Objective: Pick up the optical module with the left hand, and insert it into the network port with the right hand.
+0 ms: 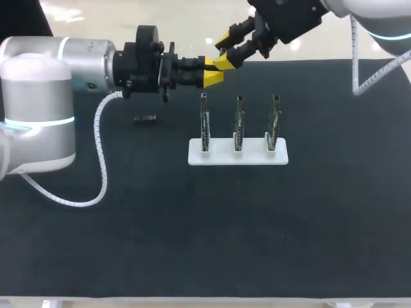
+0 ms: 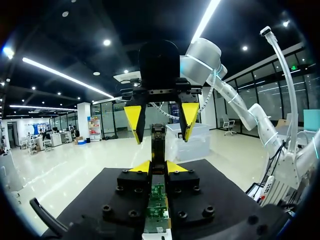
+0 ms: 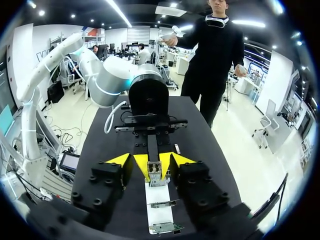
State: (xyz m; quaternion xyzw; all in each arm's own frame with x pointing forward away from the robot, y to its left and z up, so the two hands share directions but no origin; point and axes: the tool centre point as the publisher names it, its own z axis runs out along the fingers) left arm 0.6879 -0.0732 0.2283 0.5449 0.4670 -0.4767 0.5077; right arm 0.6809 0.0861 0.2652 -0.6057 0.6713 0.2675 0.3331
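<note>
My left gripper [image 1: 213,72] is held above the table's far side, shut on the optical module [image 2: 158,142], a slim dark piece that sticks out past its yellow tips. My right gripper [image 1: 225,52] meets it from the far right. In the left wrist view the right gripper [image 2: 161,119] has its yellow tips on either side of the module's free end, with a gap on each side. From the right wrist, the module [image 3: 154,174] lies between my right gripper's fingers [image 3: 151,162]. The white rack [image 1: 237,154] carries three upright port boards [image 1: 239,122] just in front of both grippers.
A second small dark module [image 1: 145,119] lies on the black mat to the left of the rack. The left arm's white cable [image 1: 101,160] loops down over the mat at the left. The rack's base [image 3: 160,215] lies below the grippers.
</note>
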